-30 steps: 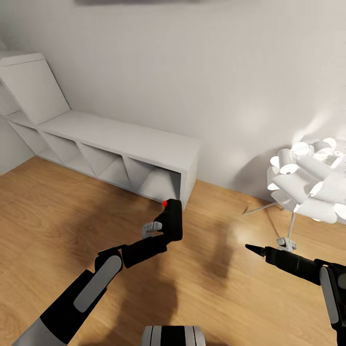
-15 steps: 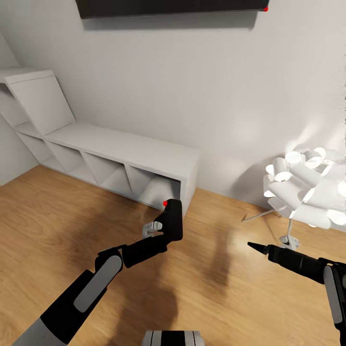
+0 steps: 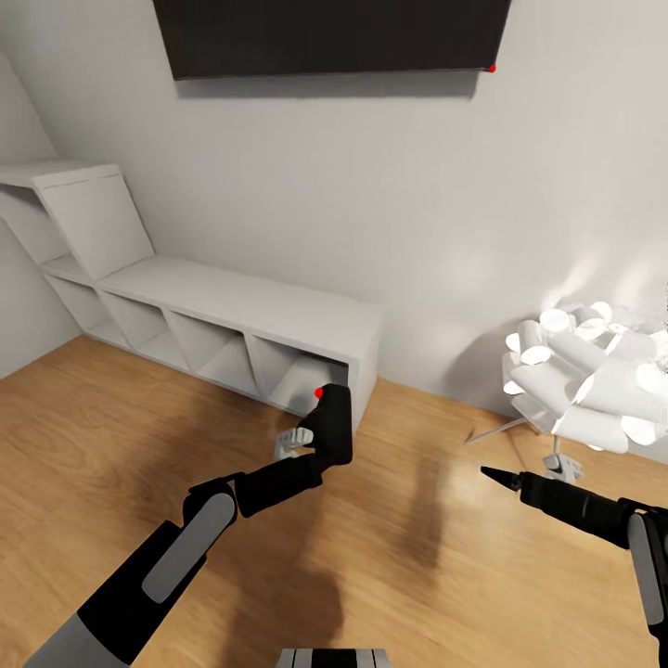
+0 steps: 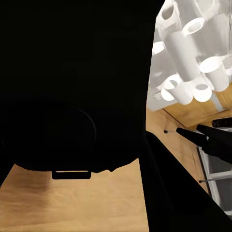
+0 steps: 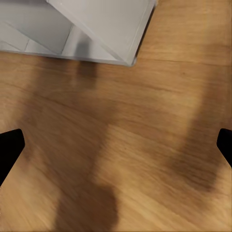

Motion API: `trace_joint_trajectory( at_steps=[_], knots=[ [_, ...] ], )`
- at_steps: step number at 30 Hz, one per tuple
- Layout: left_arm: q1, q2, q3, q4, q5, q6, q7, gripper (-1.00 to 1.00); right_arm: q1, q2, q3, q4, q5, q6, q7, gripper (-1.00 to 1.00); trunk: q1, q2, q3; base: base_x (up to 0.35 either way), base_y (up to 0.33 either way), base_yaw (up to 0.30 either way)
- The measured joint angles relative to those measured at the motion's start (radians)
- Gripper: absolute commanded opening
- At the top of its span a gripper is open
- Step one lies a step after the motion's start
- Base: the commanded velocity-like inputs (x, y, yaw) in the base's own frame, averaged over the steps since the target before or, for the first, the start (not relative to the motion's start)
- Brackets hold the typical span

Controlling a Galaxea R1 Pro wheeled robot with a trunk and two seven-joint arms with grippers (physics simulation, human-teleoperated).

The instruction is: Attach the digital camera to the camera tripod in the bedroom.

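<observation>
Left gripper clamped on digital camera — above wood floor, right gripper spread wide.

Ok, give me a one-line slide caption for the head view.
Left hand carries the digital camera above the wood floor, between a grey cube shelf and white lamp.

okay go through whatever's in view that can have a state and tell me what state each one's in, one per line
digital camera: held off the floor in the left gripper, red dot on top
left gripper: shut on the digital camera
right gripper: open, empty, over bare wood floor
lamp: lit, standing on the floor
wall screen: dark
cube shelf: the compartments seen are empty
</observation>
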Motion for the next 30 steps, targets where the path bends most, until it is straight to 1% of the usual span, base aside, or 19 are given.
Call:
trace_joint_trajectory(
  at_steps=[9,15,30],
  knots=[
    [0.0,0.0,0.002,0.0,0.001,0.0,0.0,-1.0,0.0,0.0,-0.014,0.0,-0.001,0.0,0.0,1.0,-0.004,0.002,0.035,0.0,0.0,0.0],
    [0.0,0.0,0.009,0.0,0.001,0.0,0.0,-1.0,0.0,0.0,-0.016,0.0,0.0,0.0,0.0,1.0,-0.007,0.004,0.058,0.0,0.0,0.0],
    [0.0,0.0,0.011,0.0,0.001,0.0,0.0,-1.0,0.0,0.0,-0.016,0.001,0.002,-0.001,0.001,1.0,-0.013,0.007,0.116,0.0,0.0,0.0]
  ],
)
